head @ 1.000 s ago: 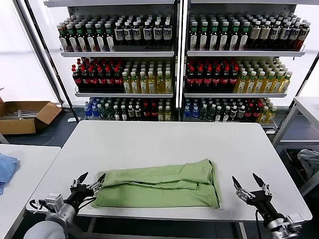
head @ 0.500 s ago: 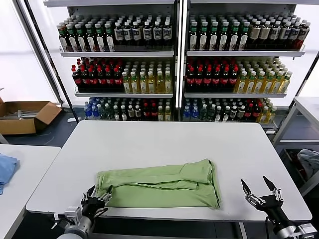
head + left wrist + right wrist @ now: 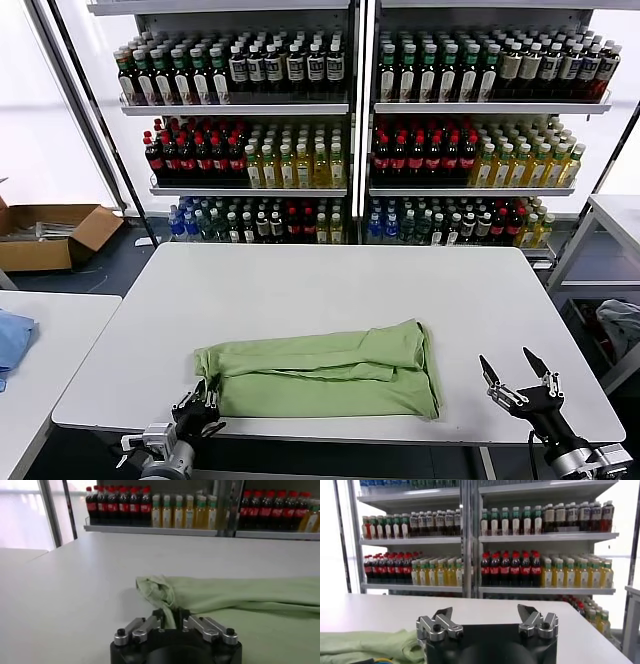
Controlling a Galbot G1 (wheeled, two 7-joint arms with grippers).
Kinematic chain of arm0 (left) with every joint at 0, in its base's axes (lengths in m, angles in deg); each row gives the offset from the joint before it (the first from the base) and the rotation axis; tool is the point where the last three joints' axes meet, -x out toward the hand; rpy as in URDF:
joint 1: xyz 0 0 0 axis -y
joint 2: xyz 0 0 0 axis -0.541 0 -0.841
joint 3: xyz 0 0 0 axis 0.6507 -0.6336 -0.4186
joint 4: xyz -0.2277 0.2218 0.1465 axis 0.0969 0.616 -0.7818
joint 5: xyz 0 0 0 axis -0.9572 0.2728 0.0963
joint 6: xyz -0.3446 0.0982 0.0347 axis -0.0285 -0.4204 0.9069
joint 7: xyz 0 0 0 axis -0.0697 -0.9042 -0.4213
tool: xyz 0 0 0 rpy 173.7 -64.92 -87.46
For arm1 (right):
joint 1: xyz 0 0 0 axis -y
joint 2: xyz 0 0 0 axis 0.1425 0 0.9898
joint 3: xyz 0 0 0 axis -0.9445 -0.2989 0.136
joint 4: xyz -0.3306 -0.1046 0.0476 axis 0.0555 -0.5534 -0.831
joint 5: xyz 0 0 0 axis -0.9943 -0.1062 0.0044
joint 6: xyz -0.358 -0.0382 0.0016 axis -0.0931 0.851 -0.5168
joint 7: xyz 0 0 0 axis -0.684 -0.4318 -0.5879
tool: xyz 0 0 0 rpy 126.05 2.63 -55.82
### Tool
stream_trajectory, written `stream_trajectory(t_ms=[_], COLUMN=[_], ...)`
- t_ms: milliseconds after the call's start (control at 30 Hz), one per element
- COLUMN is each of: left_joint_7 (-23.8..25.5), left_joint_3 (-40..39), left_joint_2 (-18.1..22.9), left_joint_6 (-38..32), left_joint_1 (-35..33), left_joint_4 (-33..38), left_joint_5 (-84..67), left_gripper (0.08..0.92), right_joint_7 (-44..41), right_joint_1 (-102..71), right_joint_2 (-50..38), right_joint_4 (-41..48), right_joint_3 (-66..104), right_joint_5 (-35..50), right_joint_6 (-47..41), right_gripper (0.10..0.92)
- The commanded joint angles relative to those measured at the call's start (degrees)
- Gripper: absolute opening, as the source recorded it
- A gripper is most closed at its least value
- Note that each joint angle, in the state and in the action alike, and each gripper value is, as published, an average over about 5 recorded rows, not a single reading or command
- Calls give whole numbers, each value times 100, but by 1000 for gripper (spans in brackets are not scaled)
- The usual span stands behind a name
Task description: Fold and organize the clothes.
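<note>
The light green shirt (image 3: 320, 370) lies folded into a long band near the front of the white table (image 3: 330, 290); its buttons and print are hidden. My left gripper (image 3: 203, 404) is at the front left, shut on the shirt's near left corner, and the left wrist view shows green cloth (image 3: 171, 616) pinched between the jaws (image 3: 171, 620). My right gripper (image 3: 516, 366) is open and empty at the front right, apart from the shirt's right end. In the right wrist view the right gripper (image 3: 485, 615) stands wide open and the shirt (image 3: 365, 647) lies off to one side.
Shelves of bottles (image 3: 350, 130) stand behind the table. A second table (image 3: 40, 350) on the left carries a blue cloth (image 3: 12, 338). A cardboard box (image 3: 50, 230) sits on the floor at far left. A grey-blue cloth (image 3: 620, 325) lies at the right edge.
My left gripper has closed from open onto the shirt's front left corner and dropped lower at the table's front edge. My right gripper has shifted slightly, still open.
</note>
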Motion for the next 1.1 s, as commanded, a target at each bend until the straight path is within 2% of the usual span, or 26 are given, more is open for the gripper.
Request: stream_trajectory(t_ms=[33,100,200,367,467,600,700,767,900,1100], left_joint_7=[146,174,270,577,810,1066,1202,1255,1209,854], left_joint_3=[118,245,550,1429,1931,2170,2182,2179,2169,1702], left_joint_2=[-21,-85,-290,-1012,-1564,-2236,-2610,-2767,-2708,-1996], left_joint_6=[-198,-205,-220,-229,-231,-282,-316,-296,-148,93], left_joint_1=[18,25,57,284,546,1077,1413,1510,1428,1189], left_joint_4=[-96,-94,-65,-206,-610,-1417,-1796,-1784,-1009,568], left_joint_5=[263,231,102,-261,-556,-796,-961,-1082,-1188,-1177], left_gripper=[195,142,107,105,105,105,105,105,105,105], right_joint_7=[-9,-9,-6,8,7,-2,-9,-12,-13,-6], right_joint_1=[25,41,77,126,125,108,61,25,-38,-82], right_joint_2=[-17,-17,-15,-40,-65,-93,-122,-139,-139,-97], right_joint_4=[-6,-8,-22,-70,-98,-134,-163,-177,-208,-290], right_joint_3=[-17,-25,-42,-31,-24,-34,-11,29,117,141], right_joint_5=[32,37,45,97,139,156,170,183,197,167], right_joint_6=[28,29,23,-1,-2,7,18,23,23,-10], right_gripper=[823,823,823,823,823,823,823,823,823,823])
